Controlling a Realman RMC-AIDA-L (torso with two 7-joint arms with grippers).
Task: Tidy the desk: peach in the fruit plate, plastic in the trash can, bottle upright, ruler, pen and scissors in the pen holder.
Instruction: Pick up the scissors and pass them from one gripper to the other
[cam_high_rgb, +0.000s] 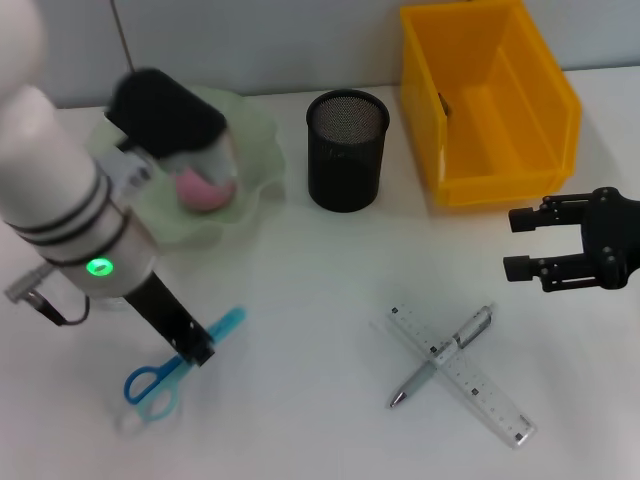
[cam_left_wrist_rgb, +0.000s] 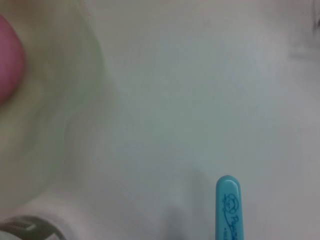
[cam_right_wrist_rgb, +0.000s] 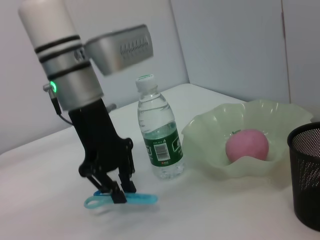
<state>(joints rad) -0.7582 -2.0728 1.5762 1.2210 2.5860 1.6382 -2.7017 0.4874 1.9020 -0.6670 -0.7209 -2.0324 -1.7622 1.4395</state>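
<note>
Blue scissors (cam_high_rgb: 160, 380) are held just above the table at the front left, and my left gripper (cam_high_rgb: 197, 350) is shut on their middle; the right wrist view shows its fingertips (cam_right_wrist_rgb: 119, 196) pinching the scissors (cam_right_wrist_rgb: 142, 199) just above the table. The pink peach (cam_high_rgb: 205, 190) rests in the green fruit plate (cam_high_rgb: 255, 130). In the right wrist view a water bottle (cam_right_wrist_rgb: 160, 135) stands upright beside the plate (cam_right_wrist_rgb: 280, 107); my left arm hides it from the head camera. A silver pen (cam_high_rgb: 470, 328) lies across a clear ruler (cam_high_rgb: 490, 395). My right gripper (cam_high_rgb: 510, 243) hovers open near them. The plastic is out of view.
The black mesh pen holder (cam_high_rgb: 347, 150) stands at the back centre. A yellow bin (cam_high_rgb: 485, 100) sits at the back right, just beyond my right gripper. The left wrist view shows the scissors' teal tip (cam_left_wrist_rgb: 227, 205) and the plate's edge (cam_left_wrist_rgb: 45, 125).
</note>
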